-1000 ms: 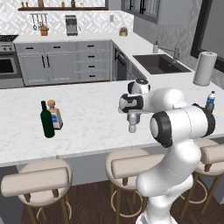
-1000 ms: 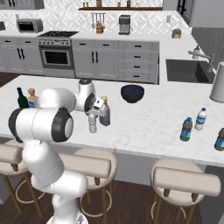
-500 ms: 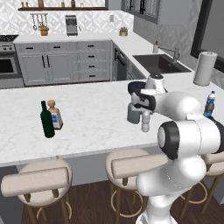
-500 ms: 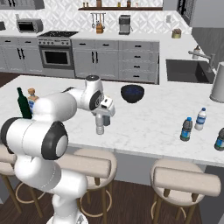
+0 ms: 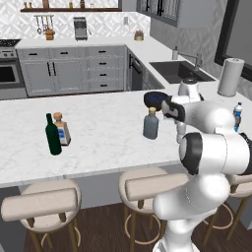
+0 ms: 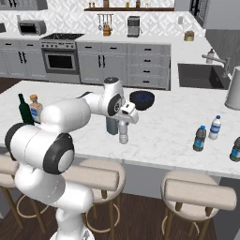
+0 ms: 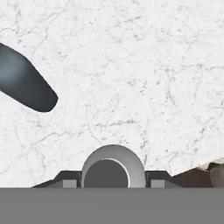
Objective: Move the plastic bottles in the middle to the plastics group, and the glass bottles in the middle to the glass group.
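The gripper (image 6: 123, 132) hangs over the white marble counter (image 6: 164, 140) with its jaws pinched on one small pale plastic bottle (image 6: 123, 136), which hangs upright just clear of the counter near its front edge; in the hand view the bottle's round top (image 7: 113, 168) sits between the two fingertips. Just behind it stands one squat grey-blue glass bottle (image 5: 151, 124) with a tan stopper, and beyond that one dark bowl (image 6: 141, 100). At the left end are two bottles side by side: one tall dark green wine bottle (image 5: 52, 136) and one shorter clear bottle with a cork (image 5: 61, 129). Toward the right end stand three small bottles: a dark blue one (image 6: 199, 138), a clear one with a blue cap (image 6: 214, 128), and a third (image 6: 235, 149) cut off by the picture's edge. One white paper towel roll (image 5: 230, 77) stands near the sink.
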Robot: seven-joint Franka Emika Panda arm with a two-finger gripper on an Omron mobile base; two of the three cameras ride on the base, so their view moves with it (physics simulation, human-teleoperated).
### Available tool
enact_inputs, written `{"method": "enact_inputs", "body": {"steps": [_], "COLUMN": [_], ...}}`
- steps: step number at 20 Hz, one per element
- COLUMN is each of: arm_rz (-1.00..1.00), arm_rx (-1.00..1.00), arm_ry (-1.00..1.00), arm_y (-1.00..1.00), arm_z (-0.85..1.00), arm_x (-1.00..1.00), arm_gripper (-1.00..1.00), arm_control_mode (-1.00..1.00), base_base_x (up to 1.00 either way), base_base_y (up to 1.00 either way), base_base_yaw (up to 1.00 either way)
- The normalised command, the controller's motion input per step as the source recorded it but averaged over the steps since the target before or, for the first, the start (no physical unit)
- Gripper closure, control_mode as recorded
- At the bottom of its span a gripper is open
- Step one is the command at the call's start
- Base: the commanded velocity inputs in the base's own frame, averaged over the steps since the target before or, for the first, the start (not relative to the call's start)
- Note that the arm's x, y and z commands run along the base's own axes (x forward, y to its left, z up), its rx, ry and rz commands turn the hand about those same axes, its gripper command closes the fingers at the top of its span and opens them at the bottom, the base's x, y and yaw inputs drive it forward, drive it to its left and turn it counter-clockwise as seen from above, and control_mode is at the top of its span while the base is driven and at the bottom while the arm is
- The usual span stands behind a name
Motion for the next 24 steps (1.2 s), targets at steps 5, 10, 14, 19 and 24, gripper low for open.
{"method": "enact_inputs", "body": {"steps": [5, 10, 14, 19, 24], "arm_rz": [-0.22, -0.24, -0.22, -0.15, -0.11], "arm_rx": [-0.03, -0.02, 0.0, 0.0, 0.0], "arm_ry": [0.01, 0.0, -0.02, -0.07, -0.18], "arm_y": [-0.75, -0.74, -0.77, -0.84, -0.78], "arm_z": [0.13, 0.09, 0.01, -0.01, -0.03], "arm_x": [0.07, 0.09, 0.04, -0.12, -0.31], "arm_gripper": [1.0, 1.0, 1.0, 1.0, 1.0], "arm_control_mode": [-1.0, -1.0, -1.0, -1.0, -1.0], "base_base_x": [0.0, 0.0, 0.0, 0.0, 0.0], "base_base_y": [0.0, 0.0, 0.0, 0.0, 0.0], "base_base_yaw": [0.0, 0.0, 0.0, 0.0, 0.0]}}
